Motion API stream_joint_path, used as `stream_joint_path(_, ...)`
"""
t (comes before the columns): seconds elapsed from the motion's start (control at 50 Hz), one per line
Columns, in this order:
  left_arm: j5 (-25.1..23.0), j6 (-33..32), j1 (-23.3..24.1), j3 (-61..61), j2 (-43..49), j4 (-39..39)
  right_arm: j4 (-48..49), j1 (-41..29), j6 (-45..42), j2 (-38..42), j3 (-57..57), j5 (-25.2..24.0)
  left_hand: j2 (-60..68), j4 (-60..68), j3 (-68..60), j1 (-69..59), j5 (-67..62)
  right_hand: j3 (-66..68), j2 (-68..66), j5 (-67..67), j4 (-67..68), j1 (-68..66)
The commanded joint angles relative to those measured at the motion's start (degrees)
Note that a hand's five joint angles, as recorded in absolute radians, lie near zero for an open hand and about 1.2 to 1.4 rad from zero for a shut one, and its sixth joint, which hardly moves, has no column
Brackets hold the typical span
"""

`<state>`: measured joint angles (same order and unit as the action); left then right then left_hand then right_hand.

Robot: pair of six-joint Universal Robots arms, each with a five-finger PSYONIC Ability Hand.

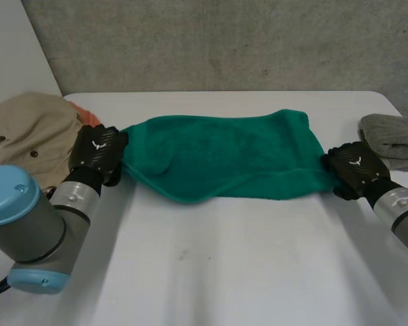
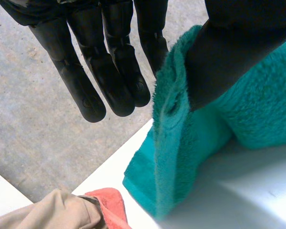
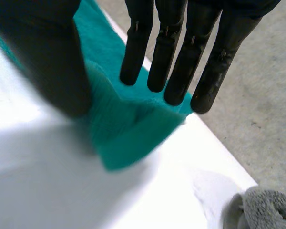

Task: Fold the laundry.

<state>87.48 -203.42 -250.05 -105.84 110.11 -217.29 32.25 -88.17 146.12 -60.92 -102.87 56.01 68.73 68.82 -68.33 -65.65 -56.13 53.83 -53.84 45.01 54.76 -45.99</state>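
as the green towel (image 1: 224, 159) spans them, my left hand (image 1: 98, 153) pinches one end. my right hand (image 1: 353, 170) pinches the other.

No readable text; left hand (image 1: 95, 155) and right hand (image 1: 352, 173) each bear a white emblem (image 1: 100, 144).

the table (image 1: 211, 272) lies bare at lower centre. a beige garment (image 1: 27, 129) blocks the left edge, grey cloth (image 1: 394, 136) the right.

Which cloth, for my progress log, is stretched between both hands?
The green towel, between left hand and right hand; beige garment, orange cloth, grey cloth lie aside.
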Motion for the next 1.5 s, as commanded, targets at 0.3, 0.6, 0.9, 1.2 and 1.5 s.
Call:
stream_joint_path(0.3, 0.15, 0.39, -0.26, -1.47, -4.2, 1.52, -44.46, -3.15, 8.21, -2.46, 25.42, 9.73, 11.27, 11.18, -11.67, -14.35, -13.87, -28.78, 28.79, -29.96, -29.71, 20.94)
stream_joint_path(0.6, 0.15, 0.3, -1.23, -0.24, -4.02, 1.52, -47.9, -8.24, 5.06, 13.1, 38.53, 19.66, 11.27, 11.18, -11.67, -14.35, -13.87, -17.71, 17.71, -18.88, -18.64, 9.86)
stream_joint_path(0.9, 0.06, -4.79, -2.28, -1.73, -8.76, 17.15, -49.3, -8.6, -4.59, -2.79, 24.04, 17.03, 11.27, 11.18, -11.67, -14.35, -13.87, 26.17, -26.16, 24.99, 25.24, -34.01)
stream_joint_path(1.2, 0.15, -23.52, -5.53, -9.47, -15.27, 45.2, -67.77, 6.69, -37.75, -16.6, 1.71, 16.94, 11.27, 11.18, -11.67, -14.35, -13.87, 26.17, -26.16, 24.99, 25.24, -34.01)
stream_joint_path(1.5, 0.85, -22.64, -2.37, 4.49, -0.78, 24.73, -46.06, -4.19, -27.74, -6.5, 13.82, 20.18, 11.27, 11.18, -11.67, -14.35, -13.87, 26.17, -26.16, 24.99, 25.24, -34.01)
